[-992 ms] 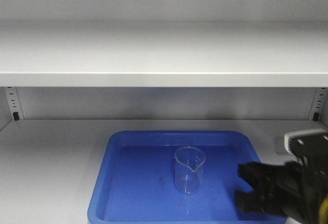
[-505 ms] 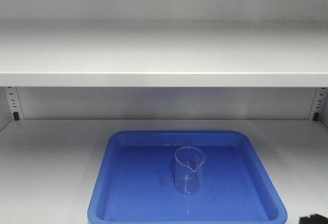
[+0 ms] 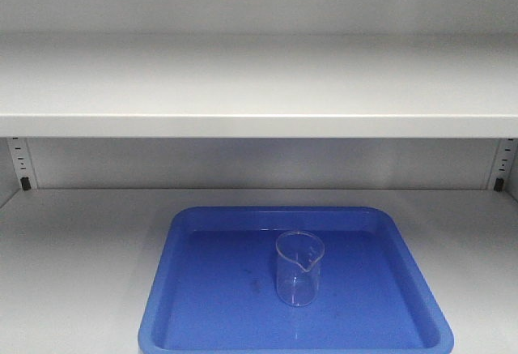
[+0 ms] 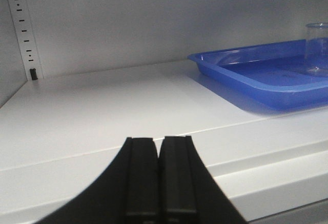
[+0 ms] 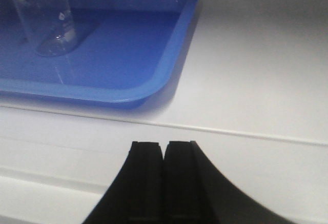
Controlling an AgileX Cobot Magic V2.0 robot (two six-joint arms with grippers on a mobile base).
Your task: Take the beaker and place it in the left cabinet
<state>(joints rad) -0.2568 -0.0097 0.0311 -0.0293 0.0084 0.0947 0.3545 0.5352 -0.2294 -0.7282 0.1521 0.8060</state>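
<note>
- Two grippers show, each only in its own wrist view: the left gripper [image 4: 159, 183] and the right gripper [image 5: 164, 183], both with black fingers pressed together and nothing held between them.
- One second ago the right gripper reached over the tray's right rim in the front view; half a second ago only a dark scrap remained at the bottom right corner; now the front view shows no arm at all.
- Beaker and tray lie exactly where they lay in both earlier pictures.
- Left gripper sits low before the front edge of the shelf floor [image 4: 102, 116], with the tray off to its right and well apart.
- Right gripper sits before the same front edge, near the tray's right front corner but not touching it.
- One beaker [image 3: 299, 268] stands upright, clear, spout toward the camera, near the middle of the tray, inside the cabinet [image 3: 259, 159].
- One blue tray [image 3: 162, 289] rests flat on the floor, slightly right of centre, its front rim near the floor's front edge.
- One shelf board [image 3: 259, 87] spans the full width overhead.
- Two slotted strips stand at the back corners: left strip [image 3: 20, 164], right strip [image 3: 503, 164].
- Open floor lies left of the tray, a narrower band on its right and behind it.
</note>
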